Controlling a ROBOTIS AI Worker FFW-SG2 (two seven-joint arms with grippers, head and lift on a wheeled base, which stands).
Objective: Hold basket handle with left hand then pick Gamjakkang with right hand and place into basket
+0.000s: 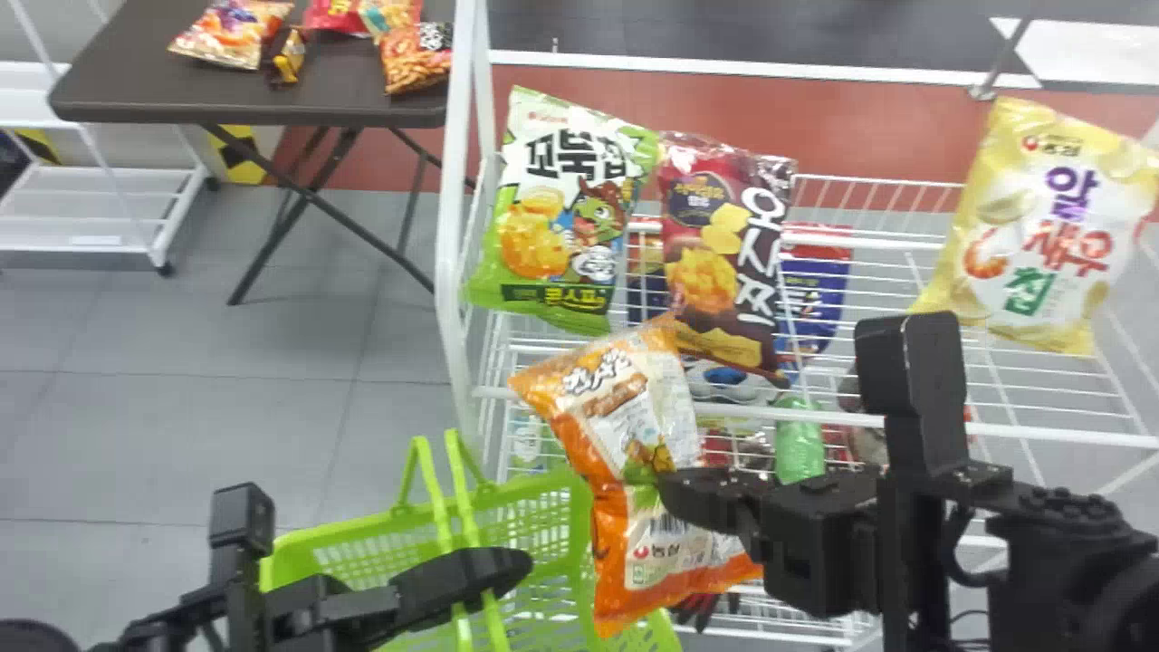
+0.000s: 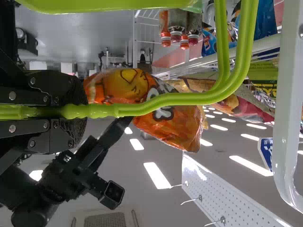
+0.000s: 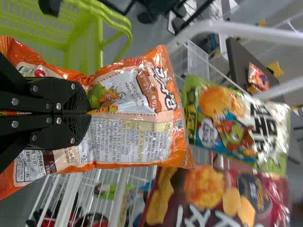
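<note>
The counter (image 1: 136, 77) at 10 o'clock bears snack bags (image 1: 234, 34); the wire shelf (image 1: 1068, 437) at 3 o'clock, chip bags (image 1: 1041, 226).

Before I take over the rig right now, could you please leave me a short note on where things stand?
Left gripper: fingers shut on the basket handle.
Right gripper: fingers shut on the Gamjakkang bag, partway along it.
Basket: below the left gripper; in the head view the bag's lower end overlaps its right side.
Done: handle held, bag picked.
Left: get the bag over the opening, lower it in and release. It probably needs to go a little further to the robot's left.
</note>
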